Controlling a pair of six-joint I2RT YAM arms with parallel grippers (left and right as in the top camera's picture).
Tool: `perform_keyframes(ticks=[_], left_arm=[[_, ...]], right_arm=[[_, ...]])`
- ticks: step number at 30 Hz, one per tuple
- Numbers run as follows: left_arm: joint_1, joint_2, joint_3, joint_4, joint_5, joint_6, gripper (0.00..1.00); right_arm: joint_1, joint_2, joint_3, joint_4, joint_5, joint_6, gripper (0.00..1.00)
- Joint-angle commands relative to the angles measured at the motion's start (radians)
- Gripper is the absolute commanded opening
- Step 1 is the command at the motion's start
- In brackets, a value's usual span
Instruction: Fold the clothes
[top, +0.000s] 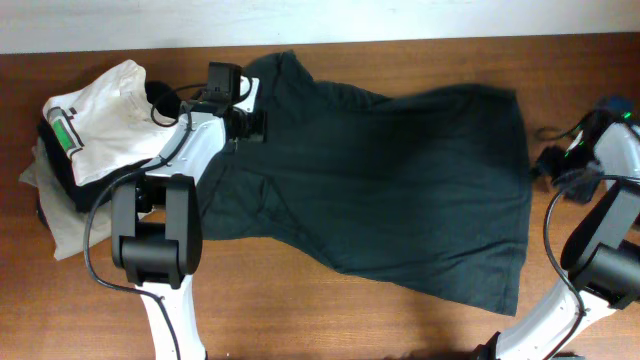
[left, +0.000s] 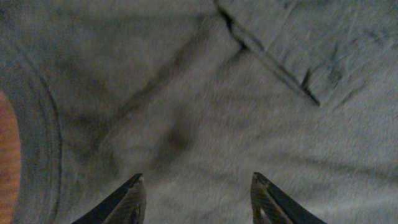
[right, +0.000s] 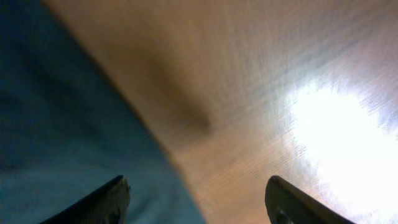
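Note:
The dark greenish-black T-shirt (top: 390, 190) lies spread out, plain side up, across the middle of the wooden table. My left gripper (top: 250, 118) hovers open over the shirt's upper left part by the collar. In the left wrist view the cloth (left: 205, 112) fills the frame, with a sleeve seam at upper right, and the open fingers (left: 196, 196) hold nothing. My right gripper (top: 545, 165) is at the shirt's right edge. In the right wrist view its fingers (right: 198, 198) are open over the shirt's hem (right: 68, 137) and bare table (right: 249, 93).
A white folded shirt with a green label (top: 100, 120) lies on a black folded garment (top: 60, 215) at the left side of the table. Both arm bases stand at the front edge. Glare shows on the table in the right wrist view (right: 342, 143).

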Motion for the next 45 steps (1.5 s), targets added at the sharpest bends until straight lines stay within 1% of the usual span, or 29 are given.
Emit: perform_keyframes(ticks=[1, 4, 6, 9, 11, 12, 14, 15, 17, 19, 20, 22, 23, 24, 25, 28, 29, 30, 31, 32, 34, 35, 37, 38, 40, 41, 43, 44, 45], left_arm=[[-0.002, -0.011, 0.016, 0.047, 0.016, 0.063, 0.48], [-0.003, 0.033, 0.016, 0.148, 0.042, 0.103, 0.32], [-0.003, 0.098, 0.017, 0.210, 0.036, 0.103, 0.22], [0.025, 0.160, 0.016, 0.192, -0.104, 0.094, 0.13], [0.080, 0.158, 0.031, 0.188, -0.219, 0.029, 0.12], [0.108, 0.158, 0.046, 0.181, -0.204, -0.003, 0.12], [0.132, 0.158, 0.117, 0.104, -0.118, -0.005, 0.12], [0.129, 0.157, 0.167, 0.060, -0.067, -0.004, 0.17], [0.117, 0.136, 0.306, -0.077, 0.019, -0.003, 0.37], [0.101, 0.099, 0.435, -0.225, 0.018, 0.037, 0.42], [0.087, 0.047, 0.536, -0.365, 0.018, 0.081, 0.48], [0.072, -0.060, 0.643, -0.575, -0.005, 0.099, 0.48], [0.072, -0.130, 0.669, -0.672, -0.030, 0.099, 0.50], [0.072, -0.191, 0.670, -0.751, -0.040, 0.098, 0.60], [0.072, -0.238, 0.670, -0.831, -0.043, 0.098, 0.63], [0.078, -0.279, 0.643, -1.157, -0.047, 0.090, 0.63], [0.089, -0.279, 0.580, -1.208, -0.046, 0.090, 0.63], [0.100, -0.280, 0.500, -1.207, -0.045, 0.056, 0.63], [0.116, -0.279, 0.350, -1.170, -0.040, 0.018, 0.63], [0.123, -0.279, 0.255, -1.139, -0.016, 0.000, 0.63], [0.128, -0.279, -0.079, -0.958, 0.086, -0.001, 0.63], [0.128, -0.279, -0.197, -0.869, 0.109, -0.015, 0.63], [0.128, -0.279, -0.349, -0.723, 0.109, -0.086, 0.63], [0.128, -0.279, -0.460, -0.600, 0.108, -0.161, 0.62], [0.128, -0.279, -0.570, -0.435, 0.096, -0.229, 0.61], [0.128, -0.279, -0.613, -0.358, 0.096, -0.229, 0.55], [0.128, -0.279, -0.628, -0.339, 0.086, -0.240, 0.47], [0.128, -0.280, -0.622, -0.345, 0.105, -0.248, 0.47], [0.128, -0.286, -0.612, -0.347, 0.127, -0.261, 0.51]], right_arm=[[0.017, -0.007, 0.231, -0.135, -0.329, -0.018, 0.72], [0.074, -0.008, 0.314, -0.232, -0.441, -0.025, 0.70], [0.143, -0.008, 0.314, -0.270, -0.436, -0.052, 0.70], [0.208, -0.007, 0.313, -0.282, -0.417, -0.052, 0.70], [0.229, -0.007, 0.301, -0.308, -0.307, -0.051, 0.70], [0.238, -0.006, 0.273, -0.317, -0.280, -0.051, 0.70], [0.245, -0.006, 0.138, -0.320, -0.258, -0.034, 0.70], [0.245, -0.006, 0.047, -0.301, -0.207, -0.008, 0.70], [0.223, -0.006, -0.089, -0.209, -0.198, -0.011, 0.69], [0.209, -0.006, -0.102, -0.198, -0.201, -0.037, 0.69], [0.197, -0.023, -0.100, -0.216, -0.223, -0.045, 0.69], [0.185, -0.077, -0.099, -0.230, -0.230, -0.044, 0.69], [0.185, -0.132, -0.099, -0.246, -0.232, -0.044, 0.70], [0.185, -0.175, -0.099, -0.269, -0.234, -0.043, 0.70], [0.185, -0.232, -0.099, -0.316, -0.235, -0.040, 0.70], [0.185, -0.335, -0.102, -0.431, -0.238, -0.040, 0.75], [0.185, -0.333, -0.121, -0.423, -0.238, -0.040, 0.75], [0.185, -0.333, -0.172, -0.398, -0.238, -0.040, 0.75], [0.185, -0.333, -0.235, -0.364, -0.238, -0.040, 0.76], [0.185, -0.333, -0.306, -0.308, -0.238, -0.040, 0.76], [0.185, -0.333, -0.426, -0.170, -0.240, -0.040, 0.76], [0.184, -0.333, -0.435, -0.154, -0.243, -0.040, 0.76], [0.185, -0.333, -0.435, -0.137, -0.246, -0.040, 0.76], [0.184, -0.333, -0.435, -0.119, -0.246, -0.037, 0.77], [0.184, -0.333, -0.435, -0.105, -0.246, -0.013, 0.78], [0.184, -0.333, -0.435, -0.089, -0.246, -0.013, 0.78], [0.184, -0.333, -0.435, -0.063, -0.245, -0.002, 0.78], [0.184, -0.333, -0.435, -0.041, -0.246, -0.002, 0.78], [0.184, -0.333, -0.435, -0.031, -0.246, -0.002, 0.79]])
